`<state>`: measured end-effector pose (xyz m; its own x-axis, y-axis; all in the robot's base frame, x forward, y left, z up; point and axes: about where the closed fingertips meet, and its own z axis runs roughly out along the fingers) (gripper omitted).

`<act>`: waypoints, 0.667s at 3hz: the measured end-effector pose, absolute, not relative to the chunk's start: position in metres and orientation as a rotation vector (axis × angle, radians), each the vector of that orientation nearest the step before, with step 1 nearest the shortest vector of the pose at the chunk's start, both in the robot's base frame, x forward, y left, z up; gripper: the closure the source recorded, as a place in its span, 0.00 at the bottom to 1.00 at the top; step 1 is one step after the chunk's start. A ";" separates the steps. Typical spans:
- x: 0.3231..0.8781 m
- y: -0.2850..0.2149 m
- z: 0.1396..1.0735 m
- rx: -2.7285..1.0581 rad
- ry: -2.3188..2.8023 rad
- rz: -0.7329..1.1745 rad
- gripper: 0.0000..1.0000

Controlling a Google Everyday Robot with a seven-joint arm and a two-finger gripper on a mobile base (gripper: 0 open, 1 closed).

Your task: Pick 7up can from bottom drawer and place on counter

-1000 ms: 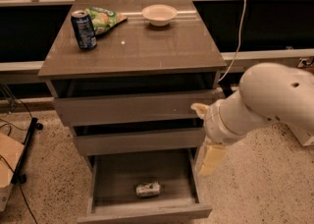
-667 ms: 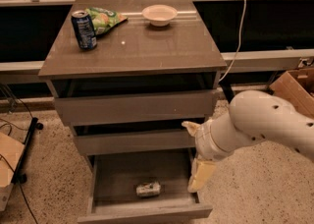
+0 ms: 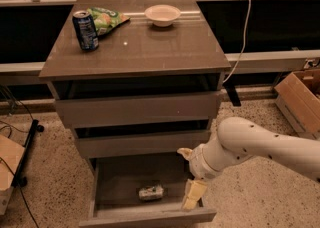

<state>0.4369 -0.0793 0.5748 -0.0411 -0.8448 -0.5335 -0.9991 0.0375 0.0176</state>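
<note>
Hanging low at the end of the white arm, the cream-coloured two-finger gripper (image 3: 193,194) sits just inside the right side of the open bottom drawer (image 3: 150,218), the deepest grey-brown wooden one. It is spread fully open; it holds nothing.

Just to its left, at about the same depth, the small silvery-grey 7up can (image 3: 151,192) lies on its side on the drawer floor, apart from the gripper.

My judgement is that the reach is the step in hand. Doing it well means sliding left until centred over the can, staying spread wider than its body, and closing across the round side, not the ends, since it may roll. The drawer's front wall, close below the gripper, is the thing to clear.

Well above it lies the glossy grey-brown counter (image 3: 145,47); its near middle looks free for the placing.
</note>
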 end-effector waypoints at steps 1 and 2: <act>0.444 -0.061 0.561 -1.861 1.932 0.586 0.00; 0.457 -0.044 0.532 -1.822 1.873 0.647 0.00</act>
<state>0.4567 -0.0443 0.5321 -0.0298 -0.7906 -0.6116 -0.9995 0.0194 0.0236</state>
